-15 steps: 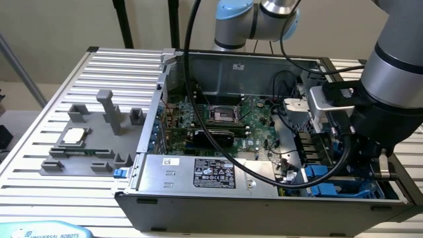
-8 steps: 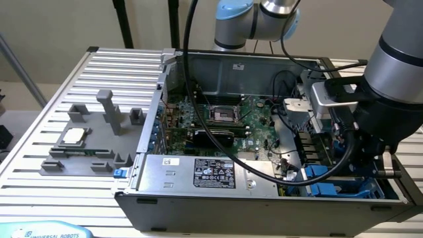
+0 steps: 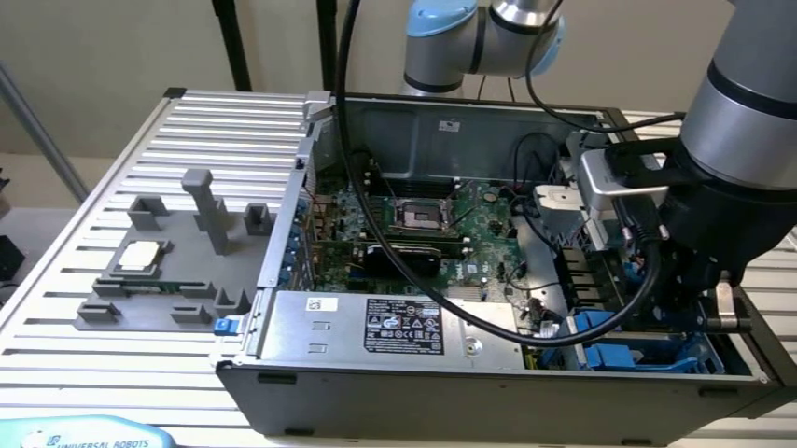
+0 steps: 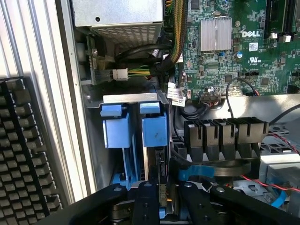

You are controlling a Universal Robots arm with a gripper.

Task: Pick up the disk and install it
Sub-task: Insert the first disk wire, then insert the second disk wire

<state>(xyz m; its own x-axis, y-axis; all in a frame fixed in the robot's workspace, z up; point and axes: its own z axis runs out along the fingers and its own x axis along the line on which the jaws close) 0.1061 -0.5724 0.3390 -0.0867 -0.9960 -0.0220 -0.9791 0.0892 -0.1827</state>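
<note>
The disk (image 4: 154,133), a drive standing on edge in a bright blue carrier, sits in a slot of the drive bay at the case's corner. My gripper (image 4: 166,187) hovers right over its near edge, one black finger (image 4: 145,197) on each side. The jaws are open, with a small gap showing between the disk and one finger. In the exterior view the arm (image 3: 734,187) reaches down into the case at the exterior view's right, above the blue carriers (image 3: 622,357), and hides the gripper.
A second blue carrier (image 4: 116,131) fills the neighbouring slot. Black connectors (image 4: 225,133), loose cables and the green motherboard (image 3: 424,233) lie close by. The silver box with a black label (image 3: 373,327) sits along the case front. A grey fixture with a small chip (image 3: 140,257) stands outside.
</note>
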